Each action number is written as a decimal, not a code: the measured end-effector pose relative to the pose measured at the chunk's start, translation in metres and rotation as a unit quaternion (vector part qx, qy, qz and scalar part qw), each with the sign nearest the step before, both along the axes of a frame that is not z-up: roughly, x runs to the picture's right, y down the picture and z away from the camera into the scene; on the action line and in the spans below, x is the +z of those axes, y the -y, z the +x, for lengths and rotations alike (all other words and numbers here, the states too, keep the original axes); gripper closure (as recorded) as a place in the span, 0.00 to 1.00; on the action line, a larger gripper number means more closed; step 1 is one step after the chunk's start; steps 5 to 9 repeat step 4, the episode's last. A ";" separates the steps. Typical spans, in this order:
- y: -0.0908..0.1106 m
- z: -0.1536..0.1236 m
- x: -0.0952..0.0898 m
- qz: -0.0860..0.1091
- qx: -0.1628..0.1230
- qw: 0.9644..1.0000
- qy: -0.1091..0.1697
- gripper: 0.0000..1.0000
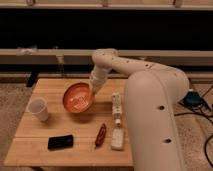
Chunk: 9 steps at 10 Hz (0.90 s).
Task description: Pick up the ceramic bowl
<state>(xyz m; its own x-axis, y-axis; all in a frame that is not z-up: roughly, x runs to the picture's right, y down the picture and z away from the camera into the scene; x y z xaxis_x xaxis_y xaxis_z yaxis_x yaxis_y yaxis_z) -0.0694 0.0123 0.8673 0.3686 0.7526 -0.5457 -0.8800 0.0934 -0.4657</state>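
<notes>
1. The jaws are shut; the gripper (92,90) sits at the right-hand rim of the ceramic bowl (77,97), and its tip merges with the rim from where I watch.
2. The ceramic bowl is toward the middle of the desk (30,135), a little to the left, and it looks tipped, its glossy inside turned toward me rather than lying flat. Whether its far edge is off the wood I cannot say.
3. The white arm (145,100) reaches in from the right, bends over the back of the desk and drops down onto the bowl's rim.
4. Around it: a white cup (38,108) to the left, near but apart; a black phone-like slab (60,142) at the front; a slim reddish item (101,135) and a pale long object (117,107) with a small white block (118,139) below it, all to the right.
5. My reading: this is the grasp-and-lift step, with the gripper at the rim.
6. The next move calls for a firm pinch on the rim and a straight, slow rise, keeping the bowl from swinging toward the cup.
</notes>
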 end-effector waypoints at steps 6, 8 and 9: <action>-0.001 0.001 0.000 -0.001 -0.001 1.000 -0.001 1.00; -0.001 0.001 0.000 -0.001 -0.001 1.000 -0.001 1.00; -0.001 0.001 0.000 -0.001 -0.001 1.000 -0.001 1.00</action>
